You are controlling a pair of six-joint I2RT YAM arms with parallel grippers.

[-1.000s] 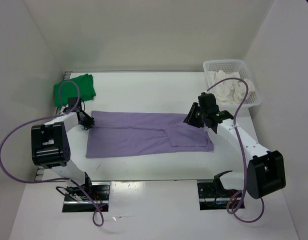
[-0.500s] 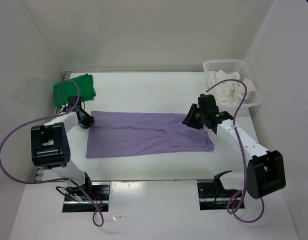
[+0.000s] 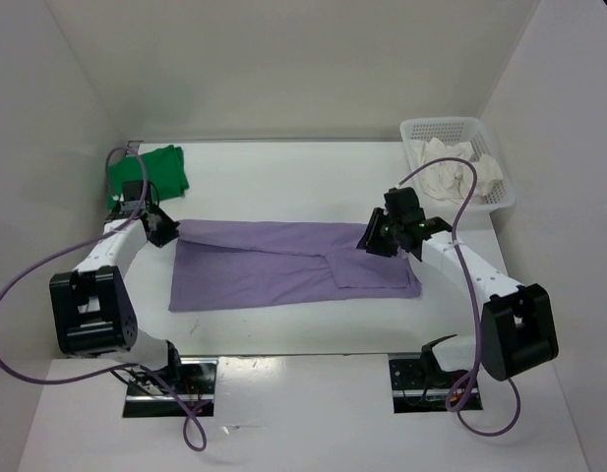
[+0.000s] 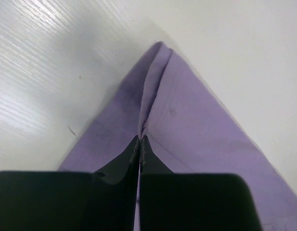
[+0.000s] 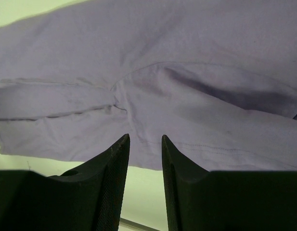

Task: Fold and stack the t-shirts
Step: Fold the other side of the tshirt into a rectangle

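Broadly, the white table (image 3: 283, 177) fills the top view, and on its middle the light purple t-shirt (image 3: 273, 265) lies flat as a long band running from 9 o'clock to 3 o'clock, with a smaller folded panel showing toward its 4 o'clock end. Next in size, the white mesh basket (image 3: 441, 124) sits at the table's 2 o'clock corner, well apart from the purple cloth, and the white t-shirt (image 3: 451, 177) lies crumpled inside it, spilling to the rim on the near side. At the table's 10 o'clock corner the green t-shirt (image 3: 160, 169) rests as a compact folded bundle, near but not touching the purple one. The left gripper (image 3: 173, 232) is at the purple t-shirt's 10 o'clock corner; in the left wrist view its jaws (image 4: 140, 139) are clenched together on the fabric (image 4: 196, 125), which rises from the tips toward 12 o'clock in a pinched ridge, with bare table on either side of that corner. The right gripper (image 3: 367, 241) is over the far edge of the shirt toward its 2 o'clock end; in the right wrist view it (image 5: 145, 138) stands released, its two dark fingers (image 5: 112, 159) apart with a clear gap, and nothing caught between them, the purple cloth (image 5: 187, 96) spread beyond with a seam and a soft crease across it.
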